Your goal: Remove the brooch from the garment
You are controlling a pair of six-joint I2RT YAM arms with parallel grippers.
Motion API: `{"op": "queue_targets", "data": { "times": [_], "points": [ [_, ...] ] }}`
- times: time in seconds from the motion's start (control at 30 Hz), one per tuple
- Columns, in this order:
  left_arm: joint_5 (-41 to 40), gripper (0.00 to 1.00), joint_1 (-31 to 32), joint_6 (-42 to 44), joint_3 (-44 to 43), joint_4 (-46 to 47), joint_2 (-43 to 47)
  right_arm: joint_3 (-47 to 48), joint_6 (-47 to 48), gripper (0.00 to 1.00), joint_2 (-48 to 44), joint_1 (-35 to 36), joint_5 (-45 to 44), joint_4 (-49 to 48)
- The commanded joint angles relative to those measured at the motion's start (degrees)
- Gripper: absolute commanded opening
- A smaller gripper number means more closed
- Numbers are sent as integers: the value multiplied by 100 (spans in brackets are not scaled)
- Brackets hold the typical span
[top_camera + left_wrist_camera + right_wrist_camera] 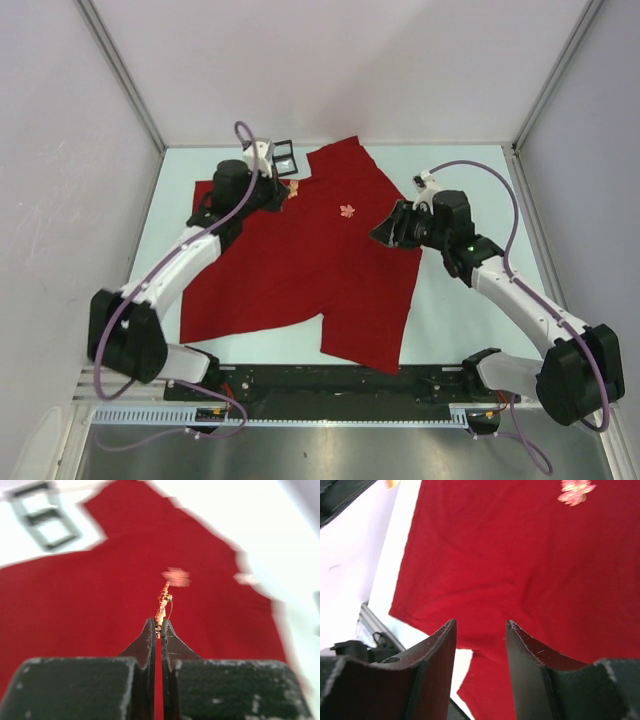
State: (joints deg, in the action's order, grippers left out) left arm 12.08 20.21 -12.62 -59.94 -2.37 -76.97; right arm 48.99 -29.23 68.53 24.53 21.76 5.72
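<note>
Closest to the left wrist lens, the left gripper [158,624] has its fingers squeezed together on a gold-orange piece [162,605] with a thin wire loop, held above the garment [100,605]. At 11 o'clock from it a black frame [42,515] lies on the table [450,315]. Seen from above, a pink brooch [347,211], leaf-shaped, sits on the red chest at 4 o'clock from the held piece. Whether the gold piece belongs to it I cannot tell. Further right, at 4 o'clock from that brooch, the right gripper [480,625] hangs over the cloth with fingers apart, holding nothing.

To do this well, I judge the left should hold its pinch firm and draw away from the cloth without dragging up a fold. The right could press the shirt flat beside the pink brooch.

Only the left wrist view shows the pinch and the wire; overhead it is an orange speck. Overhead and the right wrist view give the leaf outline, which is smeared in the left wrist view.
</note>
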Motion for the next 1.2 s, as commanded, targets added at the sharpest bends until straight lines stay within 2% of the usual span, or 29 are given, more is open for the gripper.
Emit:
{"op": "queue_targets", "data": {
  "times": [0.0, 0.1, 0.13, 0.3, 0.47, 0.7, 0.9, 1.17],
  "points": [
    [-1471, 1, 27, 1445, -492, 804, -983, -47, 401, 48, -244, -265, 126, 263],
    [-1498, 0, 27, 2157, -1175, 923, -1949, -144, 436, 48, -253, -423, 319, 228],
    [-1437, 0, 27, 2489, -1647, 853, -2232, -170, 445, 48, -261, -467, 390, 193],
    [-1628, 0, 18, 3028, -2592, 624, -3253, -338, 375, 48, -393, -625, 636, 114],
    [-1989, 0, 36, 3933, -3655, 281, -4332, -426, 471, 48, -490, -748, 759, 210],
    [-2482, 0, 45, 4838, -4411, 9, -5169, -505, 568, 48, -402, -1038, 944, 273],
    [-2596, 0, 27, 5181, -4851, 123, -5556, -566, 498, 48, -279, -1126, 1014, 105],
    [-2482, 1, -69, 5402, -5703, -439, -6145, -566, 428, 48, -209, -1240, 1163, 70]
  ]
}}
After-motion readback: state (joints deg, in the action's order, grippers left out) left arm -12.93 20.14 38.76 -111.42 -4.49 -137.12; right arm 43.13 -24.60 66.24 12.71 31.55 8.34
